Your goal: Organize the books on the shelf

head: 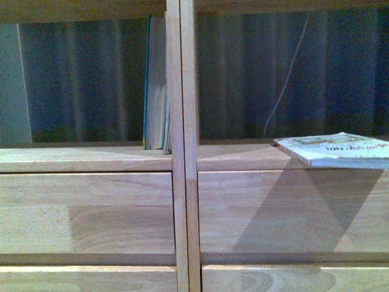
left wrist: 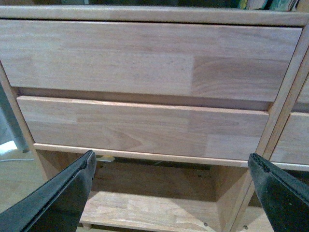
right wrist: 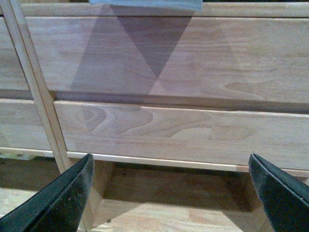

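A: What does the front view show of the shelf [head: 91, 159]?

B: Light wood, split by a central upright [head: 182, 182]. The teal books [head: 157, 85] stand on end in the left compartment, pressed against that upright, with their pale page edges facing out. The white paperback [head: 334, 149] lies flat in the right compartment and juts out over the front lip. Below the ledge run plain drawer fronts [head: 85, 213]. Neither arm appears here.

A: Anything behind the frame?

B: A dark pleated curtain [head: 91, 79], and a thin pale cable [head: 285, 79] hanging down on the right side.

A: And the left wrist view?

B: The left claw [left wrist: 171, 157] is spread wide and holds nothing. Its two black fingers [left wrist: 53, 198] frame the two stacked drawer fronts of the left column and the open bay beneath them. It touches no book.

A: The right wrist view?

B: Much the same. The right claw [right wrist: 171, 157] is released, wide apart and empty, facing the right column's drawers. The paperback's overhanging edge shows just above the upper drawer front and throws a triangular shadow down onto it. The claw is well below that book.
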Action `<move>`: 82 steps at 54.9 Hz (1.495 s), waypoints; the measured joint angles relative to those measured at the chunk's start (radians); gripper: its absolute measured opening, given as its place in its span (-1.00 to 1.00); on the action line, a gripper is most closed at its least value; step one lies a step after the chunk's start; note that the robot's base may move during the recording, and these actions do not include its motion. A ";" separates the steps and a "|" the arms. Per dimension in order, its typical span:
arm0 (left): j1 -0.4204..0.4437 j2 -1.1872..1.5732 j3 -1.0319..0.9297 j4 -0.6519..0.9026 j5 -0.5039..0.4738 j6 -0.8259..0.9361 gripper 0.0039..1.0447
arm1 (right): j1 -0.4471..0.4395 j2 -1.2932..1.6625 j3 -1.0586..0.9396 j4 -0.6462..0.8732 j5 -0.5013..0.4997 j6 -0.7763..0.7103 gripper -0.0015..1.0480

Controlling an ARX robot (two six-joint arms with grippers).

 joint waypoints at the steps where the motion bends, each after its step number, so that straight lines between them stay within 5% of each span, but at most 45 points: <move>1: 0.000 0.000 0.000 0.000 0.000 0.000 0.86 | 0.000 0.000 0.000 0.000 0.000 0.000 0.87; 45: 0.000 0.000 0.000 0.000 0.000 0.000 0.86 | 0.000 0.000 0.000 0.000 0.000 0.000 0.87; 47: 0.000 0.000 0.000 0.000 0.000 0.000 0.86 | 0.015 0.010 0.000 0.009 0.053 0.014 0.87; 50: 0.000 0.000 0.000 0.000 -0.001 0.000 0.86 | 0.124 0.088 0.003 0.078 0.388 0.090 0.87; 53: 0.000 0.000 0.000 0.000 0.000 0.000 0.86 | 0.171 0.145 0.003 0.103 0.570 0.136 0.87; 56: 0.000 0.000 0.000 0.000 0.000 0.000 0.86 | 0.182 0.206 0.004 0.122 0.731 0.175 0.87; 59: 0.000 0.000 0.000 0.000 0.000 0.000 0.86 | 0.176 0.254 0.008 0.131 0.788 0.210 0.87; 82: 0.000 0.000 0.000 0.000 0.000 0.000 0.86 | 0.124 0.791 0.267 0.145 0.559 0.592 0.87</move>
